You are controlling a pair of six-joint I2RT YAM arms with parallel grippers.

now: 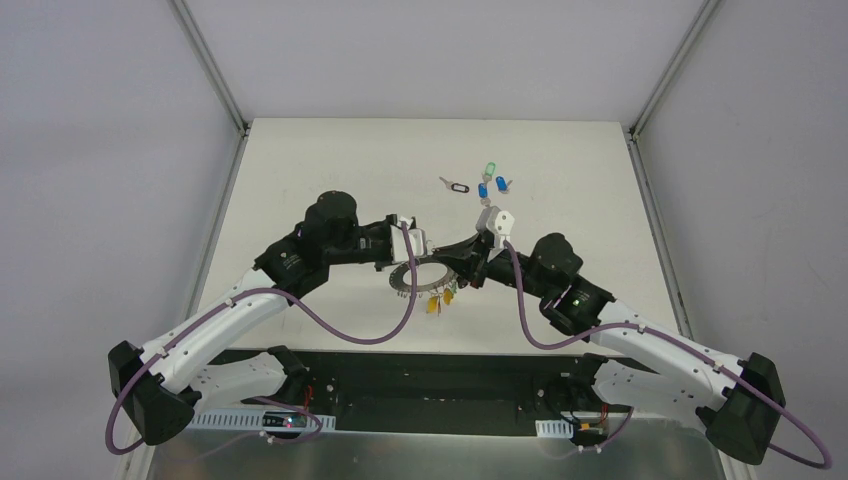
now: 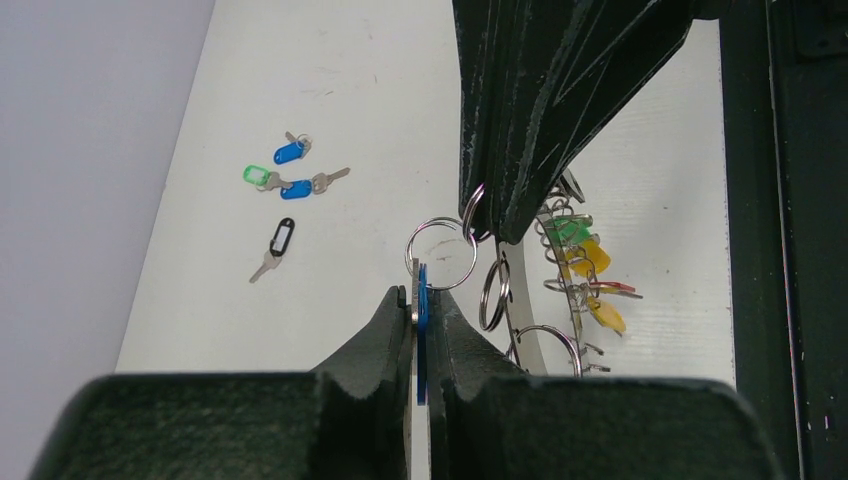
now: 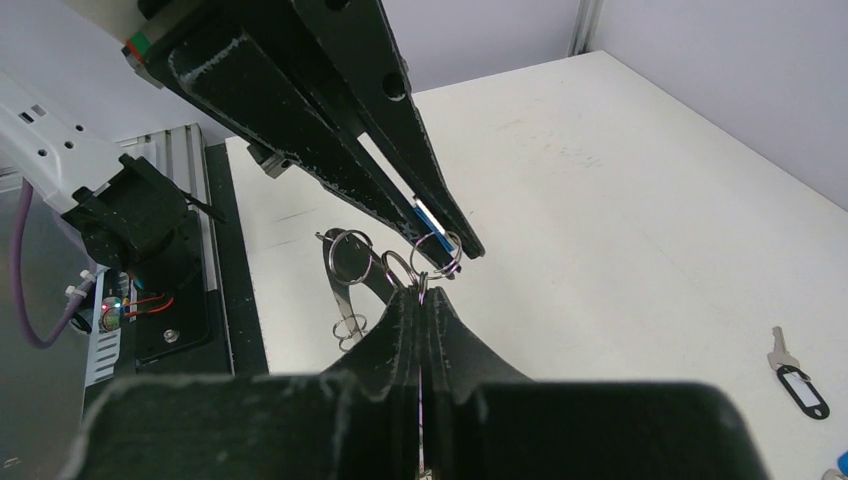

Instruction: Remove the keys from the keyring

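Keyring (image 1: 398, 282): flat grey washer-like ring with a wide hole. It sits right where the two grippers meet, just to the near side of their tips. It hangs clear of the table (image 1: 330, 170).

Left gripper (image 2: 421, 299): jaws narrow, clamped on the blue-tagged key (image 2: 421, 340). The tag is edge-on between the fingers and the silver key blade lies flat against it. A small wire ring (image 2: 441, 254) stands just past its fingertips, attached to that key.

Hanging keys (image 2: 585, 262): a bunch on the keyring, just right of the left gripper's tips in its wrist view. The tags are green, yellow, red and orange, each on its own thin split ring, and they are crowded and overlapping. More bare wire loops hang beside them.

Right gripper (image 3: 422, 297): fingers pressed together on a second wire ring (image 3: 393, 268), which pokes out at the tip. It comes in opposite the left gripper, with the tips nearly touching.

Loose keys lie flat on the table, beyond the right gripper's tip and well apart from both tools. The black-tagged key (image 1: 458, 187) is leftmost, then a blue one (image 1: 483, 190), a green one (image 1: 490, 169) and another blue (image 1: 501, 184). The last three sit close together.
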